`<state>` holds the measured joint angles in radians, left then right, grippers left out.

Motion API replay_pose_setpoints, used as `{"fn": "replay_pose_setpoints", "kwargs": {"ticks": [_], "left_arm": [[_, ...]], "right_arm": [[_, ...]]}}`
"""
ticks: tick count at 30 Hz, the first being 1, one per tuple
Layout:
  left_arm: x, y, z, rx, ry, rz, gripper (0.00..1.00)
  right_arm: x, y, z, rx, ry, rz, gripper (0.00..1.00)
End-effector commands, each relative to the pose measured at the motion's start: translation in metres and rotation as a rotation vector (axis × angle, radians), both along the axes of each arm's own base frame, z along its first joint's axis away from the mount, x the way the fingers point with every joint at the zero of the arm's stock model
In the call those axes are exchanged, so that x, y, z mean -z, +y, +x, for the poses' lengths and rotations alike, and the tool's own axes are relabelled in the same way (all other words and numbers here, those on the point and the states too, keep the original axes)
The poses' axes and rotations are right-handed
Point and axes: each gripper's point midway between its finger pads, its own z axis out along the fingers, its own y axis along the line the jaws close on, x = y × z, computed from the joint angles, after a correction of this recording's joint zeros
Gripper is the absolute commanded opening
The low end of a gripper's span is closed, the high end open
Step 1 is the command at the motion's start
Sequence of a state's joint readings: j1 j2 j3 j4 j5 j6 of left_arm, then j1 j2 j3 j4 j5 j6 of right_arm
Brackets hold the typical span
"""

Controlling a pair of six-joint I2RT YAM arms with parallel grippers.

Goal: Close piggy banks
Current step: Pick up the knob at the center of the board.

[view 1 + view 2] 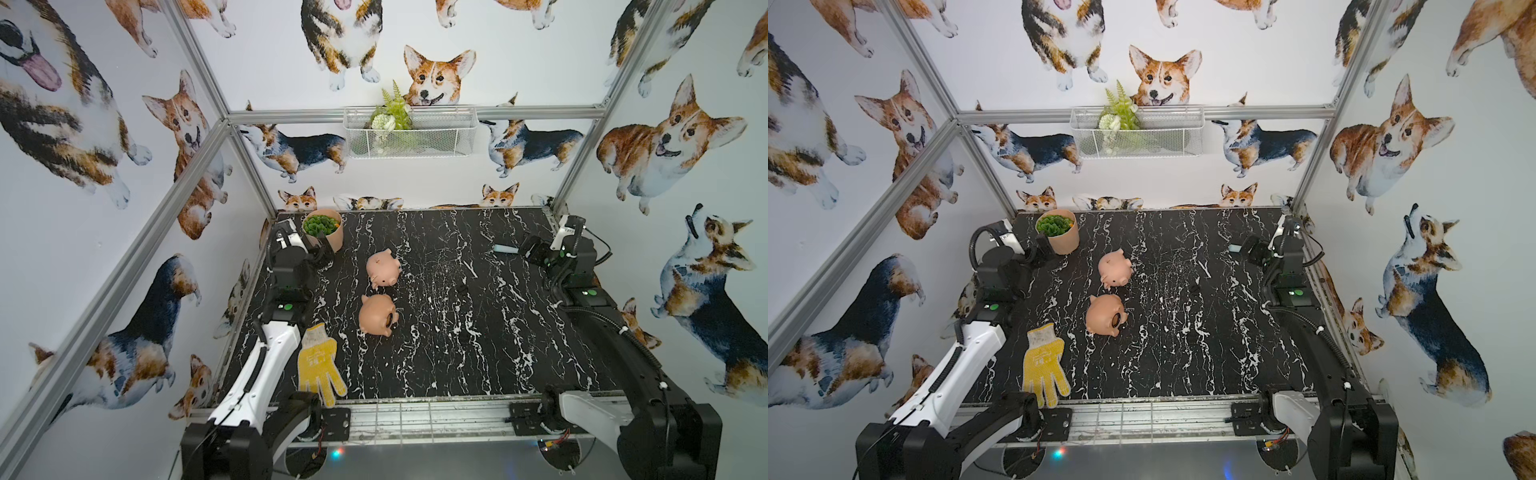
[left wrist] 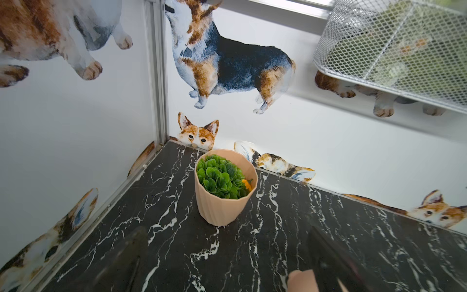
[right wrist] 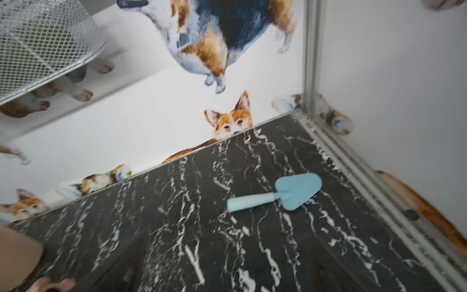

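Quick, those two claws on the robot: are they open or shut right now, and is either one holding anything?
Left claw: open, holding nothing.
Right claw: open, holding nothing.

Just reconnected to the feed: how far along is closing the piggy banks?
Done: nothing visibly. In hand: nothing; the left gripper and right gripper are open, well apart from the banks. To do: both the pale bank and darker bank; the darker one's belly hole looks open.

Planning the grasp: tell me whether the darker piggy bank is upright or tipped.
Tipped. The darker piggy bank lies on its side, its belly opening facing sideways.
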<state>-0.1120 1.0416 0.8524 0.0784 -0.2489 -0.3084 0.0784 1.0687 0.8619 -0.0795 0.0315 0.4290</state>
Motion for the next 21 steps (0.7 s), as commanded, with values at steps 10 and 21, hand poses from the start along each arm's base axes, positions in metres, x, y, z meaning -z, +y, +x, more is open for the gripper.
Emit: {"fn": "replay_pose_setpoints", "kwargs": {"ticks": [10, 21], "left_arm": [[0.045, -0.092, -0.014, 0.414, 0.441, -0.279, 1.0], [0.082, -0.14, -0.036, 0.605, 0.68, -0.231, 1.0]], "right_arm": [[0.093, 0.116, -0.053, -0.333, 0.562, 0.238, 0.85], [0.135, 0.149, -0.046, -0.35, 0.696, 0.099, 0.71]]}}
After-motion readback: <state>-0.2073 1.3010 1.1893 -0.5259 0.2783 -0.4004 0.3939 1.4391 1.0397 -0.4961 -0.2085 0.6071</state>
